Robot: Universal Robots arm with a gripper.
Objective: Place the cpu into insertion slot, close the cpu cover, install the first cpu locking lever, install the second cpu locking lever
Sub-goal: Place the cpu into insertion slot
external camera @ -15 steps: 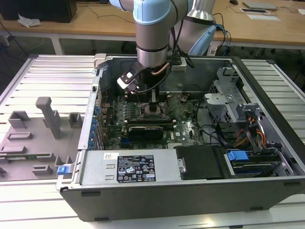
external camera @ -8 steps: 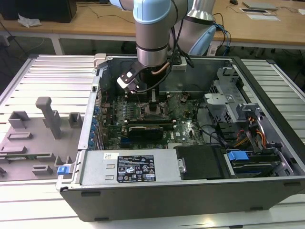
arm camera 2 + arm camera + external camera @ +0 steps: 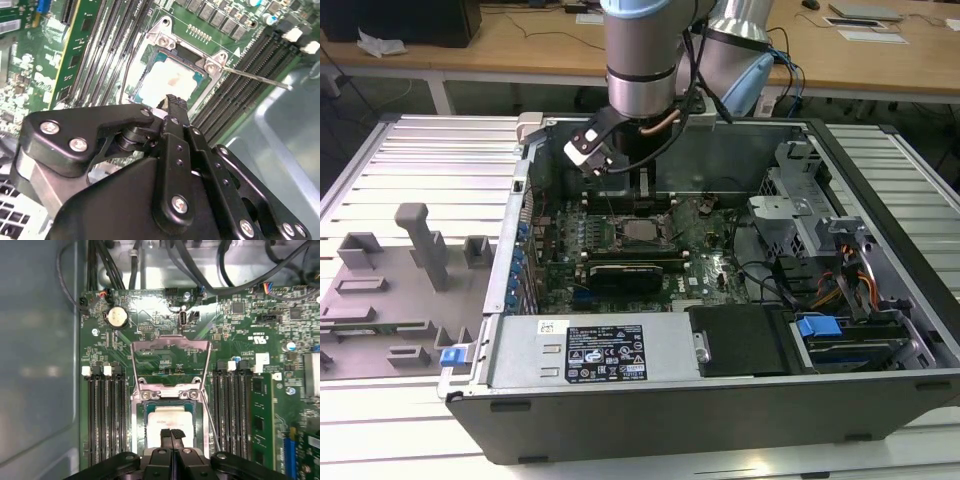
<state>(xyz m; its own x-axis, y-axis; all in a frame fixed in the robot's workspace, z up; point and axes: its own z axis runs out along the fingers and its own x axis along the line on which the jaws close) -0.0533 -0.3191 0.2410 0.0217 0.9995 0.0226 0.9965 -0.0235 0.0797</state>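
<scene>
One cpu [image 3: 167, 416], seated in one insertion slot [image 3: 137, 432]. One cpu cover [image 3: 170, 345], swung up and open. One arm [image 3: 640, 60], reaching straight down into the open computer case [image 3: 720, 410]. One tool [image 3: 171, 434], clenched and empty, its tips over the cpu, possibly touching.

1. cpu [image 3: 162, 417]: small square chip with a dull silver top and a green edge showing. It lies flat, seated in the insertion slot.
2. insertion slot [image 3: 136, 432]: square socket with a thin metal rim, set in the green motherboard [image 3: 240, 330]. The chip fills its centre.
3. cpu cover [image 3: 170, 345]: silver frame plate with a large square window. It is open, swung back off the slot on its hinge edge.
4. locking lever [image 3: 255, 77]: thin metal rod, unlatched, angling out from the slot's corner.
</scene>
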